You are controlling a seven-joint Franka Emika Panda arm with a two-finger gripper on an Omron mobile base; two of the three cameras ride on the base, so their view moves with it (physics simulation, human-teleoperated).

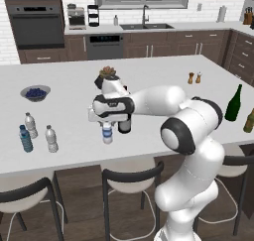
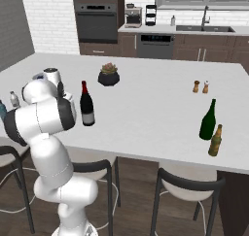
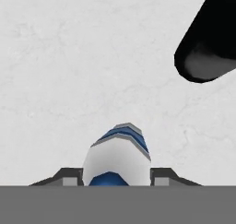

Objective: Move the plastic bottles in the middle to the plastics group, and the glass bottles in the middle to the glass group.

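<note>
— Looking at the pincer (image 1: 107, 122), is it pinching anything?
— Yes, its fingers sit either side of the blue-label water bottle (image 1: 107, 133), near the tabletop (image 1: 149, 86) front edge.
— And the dark wine bottle (image 2: 87, 106)?
— Upright just beside it, at three o'clock.
— The plastics?
— Three small bottles (image 1: 31, 125) stand far off at nine o'clock; the green wine bottle (image 1: 233, 103) and the amber bottle (image 1: 249, 121) at three.

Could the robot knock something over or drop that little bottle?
Maybe. The tool sits around the blue-label water bottle, close beside the tall dark wine bottle. Swinging left toward the plastics group could bump the wine bottle over. The hand view shows the fingers high on the bottle, so it might tilt or slip when carried.
</note>
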